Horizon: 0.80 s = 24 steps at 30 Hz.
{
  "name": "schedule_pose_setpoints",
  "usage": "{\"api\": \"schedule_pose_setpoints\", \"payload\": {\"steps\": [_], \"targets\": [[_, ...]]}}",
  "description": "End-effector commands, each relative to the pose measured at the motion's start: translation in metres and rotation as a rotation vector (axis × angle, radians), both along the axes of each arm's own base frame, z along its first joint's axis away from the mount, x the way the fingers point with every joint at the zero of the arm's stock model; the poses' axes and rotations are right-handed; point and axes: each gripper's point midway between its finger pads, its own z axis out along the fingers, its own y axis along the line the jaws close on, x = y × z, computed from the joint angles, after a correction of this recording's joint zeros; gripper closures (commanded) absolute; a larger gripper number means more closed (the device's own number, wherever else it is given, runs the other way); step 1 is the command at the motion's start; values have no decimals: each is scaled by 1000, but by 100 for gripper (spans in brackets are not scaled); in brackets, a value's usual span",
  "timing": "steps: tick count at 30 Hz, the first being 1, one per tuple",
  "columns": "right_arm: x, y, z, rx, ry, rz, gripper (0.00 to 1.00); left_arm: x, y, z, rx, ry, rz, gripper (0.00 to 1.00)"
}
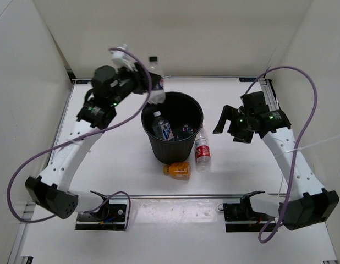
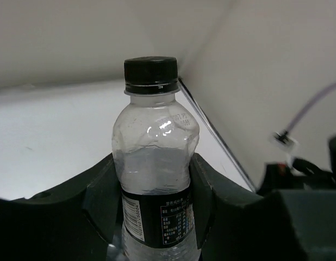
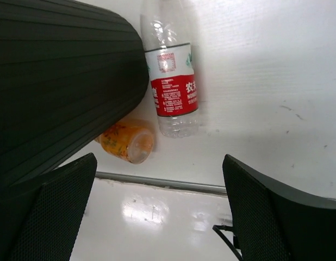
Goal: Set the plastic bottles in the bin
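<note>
- The left gripper point(image 1: 148, 83) is clamped on a black-capped clear bottle point(image 2: 155, 163), held upright over the bin's point(image 1: 170, 151) rim at 10 o'clock.
- The right gripper point(image 3: 160, 163) is spread wide with nothing in it, at the bin's 3 o'clock.
- A clear bottle point(image 1: 161, 125) lies inside the bin.
- The red-labelled bottle point(image 1: 202, 148) lies at the bin's 4 o'clock.
- The orange bottle point(image 1: 177, 169) lies at the bin's 6 o'clock.

The left arm point(image 1: 76, 144) stretches far and rightward; the left gripper point(image 1: 152, 88) is raised, jaws clamped on a black-capped bottle point(image 2: 156, 147). The right arm point(image 1: 294, 159) bends leftward; the right gripper point(image 1: 227, 125) points left, jaws spread wide, holding nothing
</note>
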Motion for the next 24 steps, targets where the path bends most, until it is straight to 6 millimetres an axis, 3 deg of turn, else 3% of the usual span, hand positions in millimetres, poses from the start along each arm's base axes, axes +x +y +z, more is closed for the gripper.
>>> {"api": "schedule_pose_setpoints", "payload": {"steps": [1, 4, 6, 9, 11, 12, 14, 16, 17, 18, 20, 22, 24], "targets": [[13, 12, -10, 79, -24, 6, 0, -21, -65, -46, 79, 102, -213, 51], [22, 21, -34, 102, 21, 28, 0, -40, -93, -66, 88, 152, -257, 37], [28, 28, -49, 99, 38, 70, 1, -46, -93, -78, 95, 179, -250, 0], [39, 34, -89, 62, 90, 108, 3, -60, -84, -68, 88, 159, -237, 0], [46, 36, -99, 54, 99, 116, 3, -64, -74, -58, 81, 142, -205, 0], [51, 39, -108, 60, 113, 121, 3, -69, -62, -36, 61, 105, -167, 0], [58, 44, -122, 47, 147, 137, 3, -72, -47, -24, 62, 80, -109, 0], [64, 51, -136, 34, 175, 158, 3, -76, -19, -9, 63, 54, -3, 0], [68, 56, -141, 30, 188, 168, 5, -78, -9, -10, 69, 59, 33, 0], [68, 57, -163, 15, 250, 184, 9, -78, 2, -9, 72, 61, 75, 0], [62, 62, -188, 15, 326, 219, 19, -84, 24, -26, 124, 101, 148, 0], [53, 60, -202, 12, 365, 231, 24, -88, 44, -33, 154, 127, 220, 0], [43, 57, -207, 7, 387, 230, 33, -93, 62, -56, 183, 221, 294, 0]]}}
